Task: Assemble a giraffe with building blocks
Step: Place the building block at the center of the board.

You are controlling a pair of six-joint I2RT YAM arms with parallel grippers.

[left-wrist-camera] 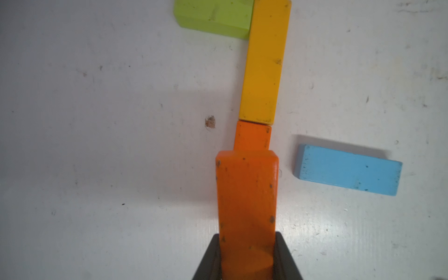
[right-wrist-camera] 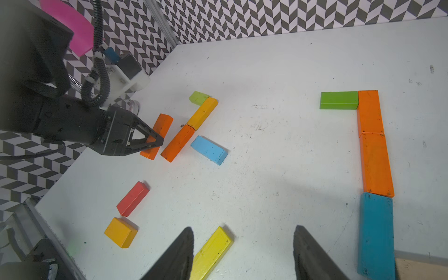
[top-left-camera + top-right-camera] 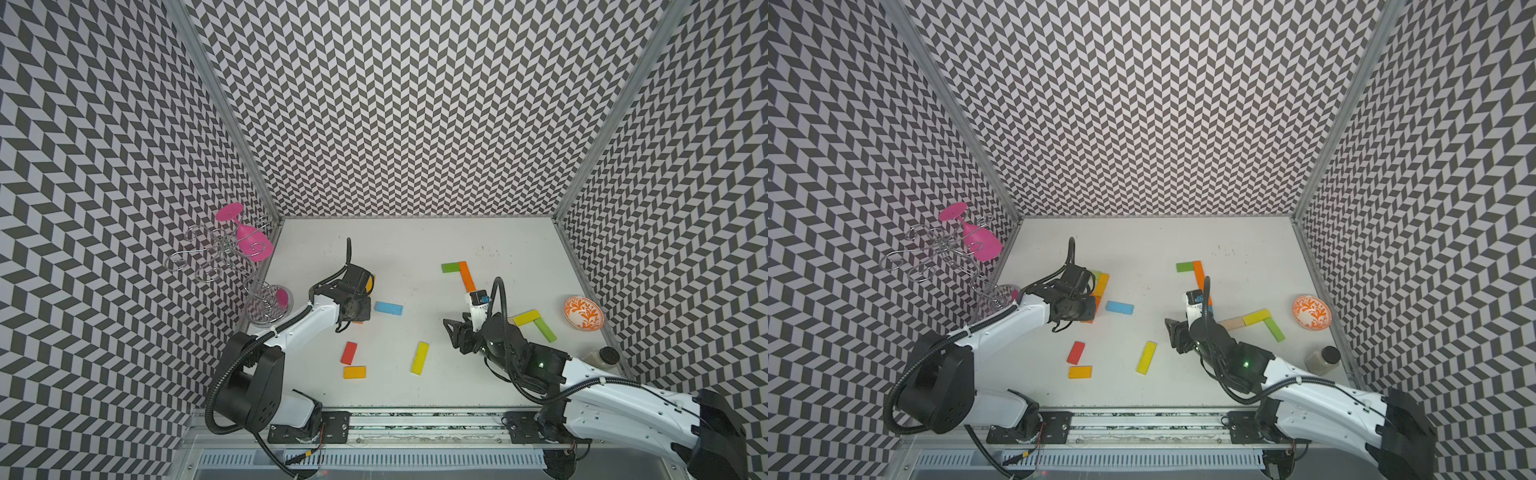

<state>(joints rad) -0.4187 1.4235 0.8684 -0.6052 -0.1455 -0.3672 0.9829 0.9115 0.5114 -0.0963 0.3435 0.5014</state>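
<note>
Arms, both top views: nearest me, the left arm [image 3: 253, 382] and right arm [image 3: 615, 395] rise from the worktop's [image 3: 415, 241] front edge.
Loose blocks: toward that front edge I see a red block [image 3: 349, 352] just beside a short amber block [image 3: 354, 372]; a yellow block [image 3: 419, 357] lies apart from them.
Blue block [image 3: 388, 308]: flat, mid-worktop, near the left wrist.
Right edge: a bowl [image 3: 583, 312] and a jar [image 3: 604, 357].
Left edge: a wire rack [image 3: 224, 249] with pink glasses.
Left gripper [image 1: 247, 264], left wrist view: jaws clamped on the long sides of an orange block [image 1: 247, 194].
Held piece: it hides most of a second orange block [image 1: 252, 137] lying in line with it; I cannot tell whether they touch.
Row: the second orange block meets an amber bar [image 1: 264, 60] end to end, and a lime block [image 1: 213, 18] touches the side of the bar's far end.
Right gripper [image 2: 242, 257], right wrist view: jaws apart, gripping nothing, with the yellow block showing by one finger.
Other row: a green block [image 2: 338, 100] butts the side of an orange pair [image 2: 371, 121], which runs end to end into a teal block [image 2: 375, 232].
Held piece from here: parallel to the second orange block, near the left edge.
</note>
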